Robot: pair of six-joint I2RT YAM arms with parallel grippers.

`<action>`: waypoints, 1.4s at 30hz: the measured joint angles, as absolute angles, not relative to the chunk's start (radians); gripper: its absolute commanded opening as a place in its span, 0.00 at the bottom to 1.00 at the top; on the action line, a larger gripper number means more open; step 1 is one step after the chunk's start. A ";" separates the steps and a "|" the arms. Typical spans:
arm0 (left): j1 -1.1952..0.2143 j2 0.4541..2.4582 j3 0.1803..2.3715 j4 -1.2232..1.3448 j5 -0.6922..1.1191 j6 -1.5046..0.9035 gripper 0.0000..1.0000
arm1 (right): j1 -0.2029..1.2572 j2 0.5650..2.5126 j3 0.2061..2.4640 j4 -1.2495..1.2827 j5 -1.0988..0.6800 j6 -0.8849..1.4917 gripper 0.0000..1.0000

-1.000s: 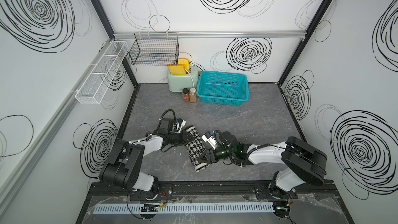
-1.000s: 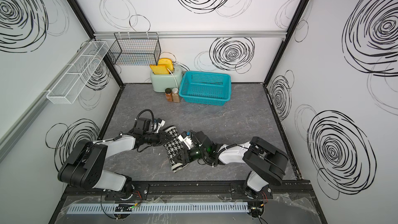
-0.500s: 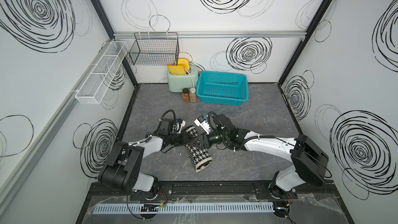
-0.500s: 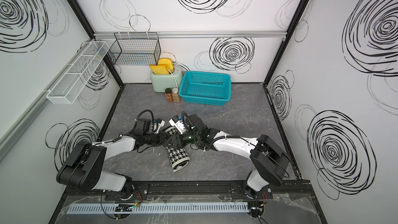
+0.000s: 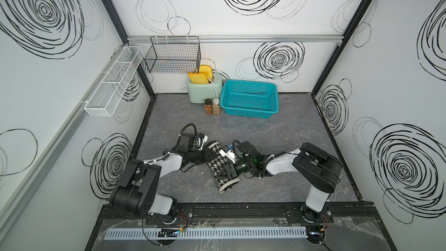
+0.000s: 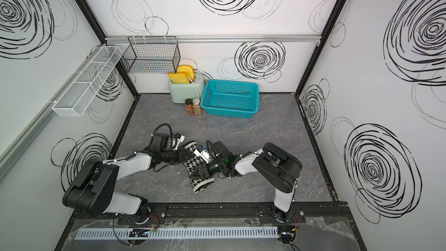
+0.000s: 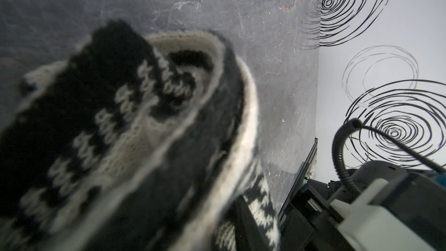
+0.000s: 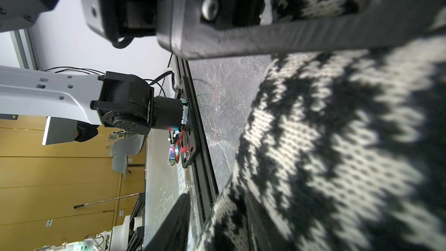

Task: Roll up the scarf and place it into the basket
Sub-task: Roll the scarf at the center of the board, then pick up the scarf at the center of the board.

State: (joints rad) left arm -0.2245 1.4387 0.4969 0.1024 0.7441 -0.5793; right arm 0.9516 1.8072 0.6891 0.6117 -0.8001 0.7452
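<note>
– Top views showed the left gripper [image 5: 205, 155] against the rolled scarf [image 5: 217, 164], fingers hidden. Holding it?
– Could not tell; left wrist view was blur. The scarf lay on the table [image 5: 277, 136], well apart from the basket [image 5: 248, 114]; right gripper [image 5: 226, 173] fingers were clamped across it.

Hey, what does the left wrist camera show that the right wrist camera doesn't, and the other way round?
Only the left wrist view shows the scarf end-on, its rolled layers spiralling inside a white edge, plus the swirl-patterned wall. Only the right wrist view shows the scarf's houndstooth face close up, the left arm at its base, and wooden panels outside the cell. Both show the scarf lying on the grey marbled tabletop.
</note>
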 measured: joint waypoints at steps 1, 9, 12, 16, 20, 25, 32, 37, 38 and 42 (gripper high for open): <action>-0.225 1.431 0.497 0.099 0.745 -0.586 0.41 | 0.952 1.811 0.687 0.615 -0.794 0.744 0.42; -0.185 1.195 0.532 -0.091 0.682 -0.571 0.81 | 0.960 1.816 0.681 0.610 -0.769 0.728 0.41; -0.176 1.073 0.525 -0.147 0.641 -0.599 0.91 | 0.957 1.819 0.676 0.620 -0.773 0.731 0.41; -0.213 0.952 0.474 -0.162 0.602 -0.669 0.92 | 0.946 1.830 0.670 0.646 -0.795 0.744 0.41; -0.270 0.888 0.353 -0.157 0.569 -0.739 0.92 | 0.945 1.837 0.683 0.639 -0.807 0.745 0.41; -0.303 0.879 0.250 -0.156 0.519 -0.809 0.92 | 0.945 1.845 0.687 0.640 -0.813 0.746 0.41; -0.333 1.006 0.234 0.019 0.507 -0.829 0.90 | 0.945 1.846 0.686 0.642 -0.812 0.749 0.41; -0.363 1.087 0.224 0.159 0.505 -0.844 0.86 | 0.945 1.851 0.690 0.644 -0.812 0.749 0.41; -0.369 1.101 0.224 0.178 0.504 -0.846 0.85 | 0.945 1.854 0.691 0.645 -0.812 0.748 0.41; -0.392 1.170 0.223 0.268 0.503 -0.850 0.81 | 0.945 1.864 0.695 0.651 -0.812 0.748 0.41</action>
State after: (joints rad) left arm -0.3920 1.1698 0.2234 0.2676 0.5026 -0.8497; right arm 0.9447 1.8637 0.6949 0.6514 -0.8124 0.7483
